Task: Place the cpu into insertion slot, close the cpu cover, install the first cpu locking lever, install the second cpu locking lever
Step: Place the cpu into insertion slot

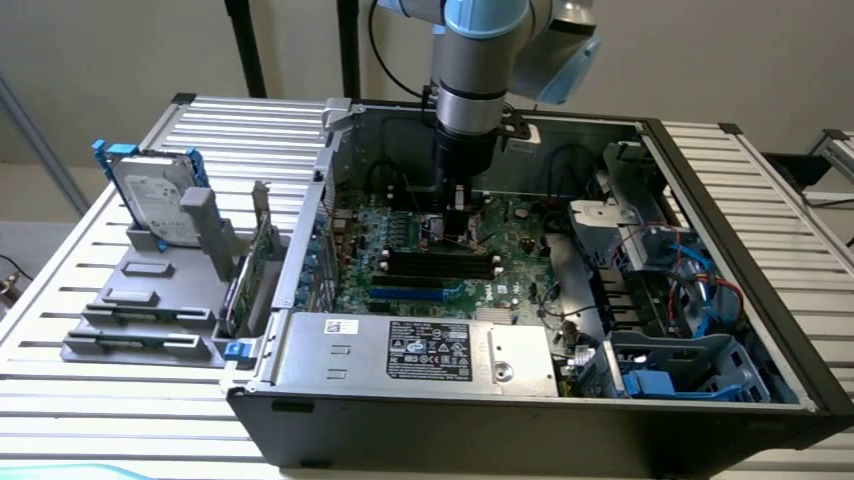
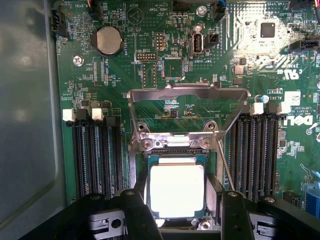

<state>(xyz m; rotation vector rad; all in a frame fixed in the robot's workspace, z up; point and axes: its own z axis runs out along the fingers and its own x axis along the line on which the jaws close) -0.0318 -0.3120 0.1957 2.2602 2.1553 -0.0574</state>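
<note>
We're looking down into the open computer case [image 1: 747, 330] on the slatted table [image 1: 80, 400], and the arm [image 1: 474, 60] drops straight in from the upper middle of the exterior view. The gripper [image 1: 461, 228] sits low over the green motherboard [image 1: 521, 255], just above the centre of that frame. The grey power supply [image 1: 414, 350] lies along the lower middle, and a hard drive [image 1: 154, 190] stands in its rack at the exterior view's left.

Over to the wrist view, and there's the cpu [image 2: 177, 190], pale and square, lying flat and level inside the insertion slot [image 2: 176, 153]. The gripper [image 2: 179, 210] has it between two black fingers [image 2: 137, 212], one beside each opposite edge, jaws set wide and not yet closed on the chip. The cpu cover [image 2: 190, 93] is swung up and open on its hinge. Through its window we see bare board, so the socket isn't covered yet. A thin locking lever [image 2: 225, 167] stands free beside the socket, not latched down. Banks of black memory slots [image 2: 95, 155] flank the socket on both sides, and a round coin battery [image 2: 109, 40] sits on the board beyond the raised cover
</note>
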